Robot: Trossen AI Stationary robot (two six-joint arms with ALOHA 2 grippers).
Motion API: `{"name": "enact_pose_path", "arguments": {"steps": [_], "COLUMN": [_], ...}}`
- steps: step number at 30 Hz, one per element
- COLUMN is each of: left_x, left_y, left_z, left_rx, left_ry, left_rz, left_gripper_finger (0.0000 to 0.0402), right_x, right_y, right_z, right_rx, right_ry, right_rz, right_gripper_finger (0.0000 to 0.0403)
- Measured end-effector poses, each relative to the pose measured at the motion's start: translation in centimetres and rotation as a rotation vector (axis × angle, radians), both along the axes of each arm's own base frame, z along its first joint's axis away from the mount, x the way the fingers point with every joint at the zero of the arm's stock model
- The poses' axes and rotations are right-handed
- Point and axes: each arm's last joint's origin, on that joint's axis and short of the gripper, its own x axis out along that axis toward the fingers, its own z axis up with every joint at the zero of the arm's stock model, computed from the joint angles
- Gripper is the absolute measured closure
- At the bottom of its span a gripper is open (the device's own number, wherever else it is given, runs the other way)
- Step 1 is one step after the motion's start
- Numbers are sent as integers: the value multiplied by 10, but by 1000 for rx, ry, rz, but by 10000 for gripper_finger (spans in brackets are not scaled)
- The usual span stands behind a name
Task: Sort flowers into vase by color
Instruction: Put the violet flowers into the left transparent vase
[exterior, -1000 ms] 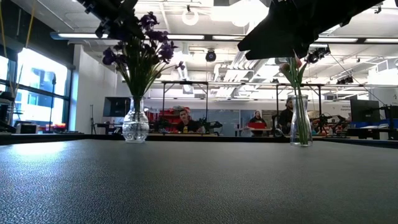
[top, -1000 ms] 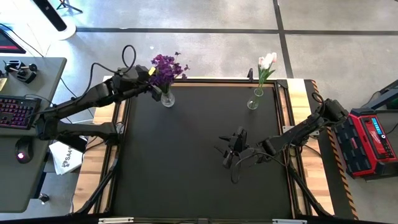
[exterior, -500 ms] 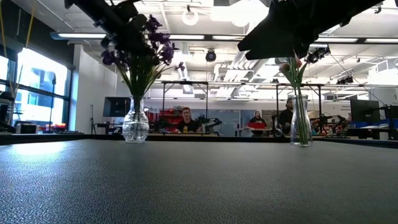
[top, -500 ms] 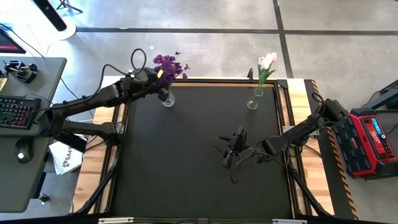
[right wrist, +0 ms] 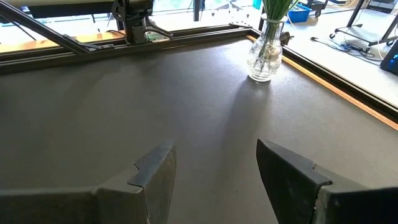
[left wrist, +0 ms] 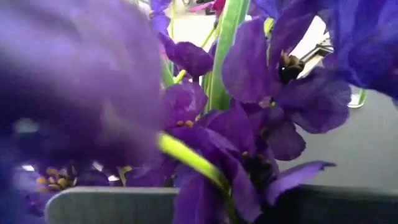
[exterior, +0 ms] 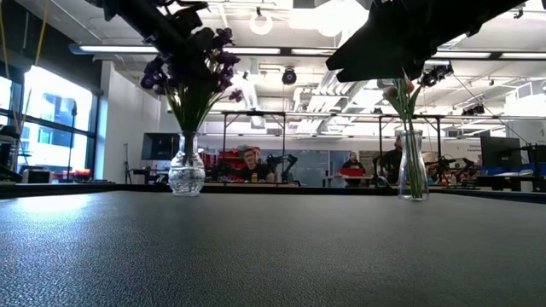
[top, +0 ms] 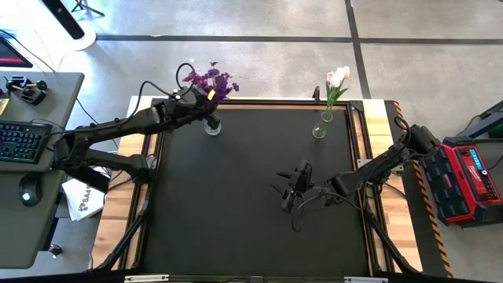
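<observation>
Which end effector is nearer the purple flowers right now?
The left end effector: it is in among the purple flowers above their vase. The right end effector hangs open over mid-table, well away from them.

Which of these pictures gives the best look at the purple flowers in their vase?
The low view: the purple flowers show from the side, part hidden by the left gripper, and their round glass vase shows whole. The high view sees them from above, part hidden by the left gripper. The left wrist view shows only blurred petals up close. The right wrist view shows their vase and stems but misses the blooms.
</observation>
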Motion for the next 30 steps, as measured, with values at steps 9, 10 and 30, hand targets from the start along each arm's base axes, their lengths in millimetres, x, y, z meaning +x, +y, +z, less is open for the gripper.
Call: {"name": "enact_pose_path", "arguments": {"steps": [9, 10, 30], "left_x": [-5, -7, -20], "left_y": [-3, -4, -13], "left_z": [7, 10, 94], "left_rx": [-11, -16, -12], "left_ry": [24, 31, -41], "left_rz": [-29, -32, -113], "left_gripper_finger": [350, 338, 187], "right_x": [0, 0, 0], "right_y": [0, 0, 0], "right_z": [0, 0, 0], "right_rx": [0, 0, 0], "right_ry": [0, 0, 0], "right_rz": [0, 0, 0], "right_gripper_finger": [197, 197, 197]}}
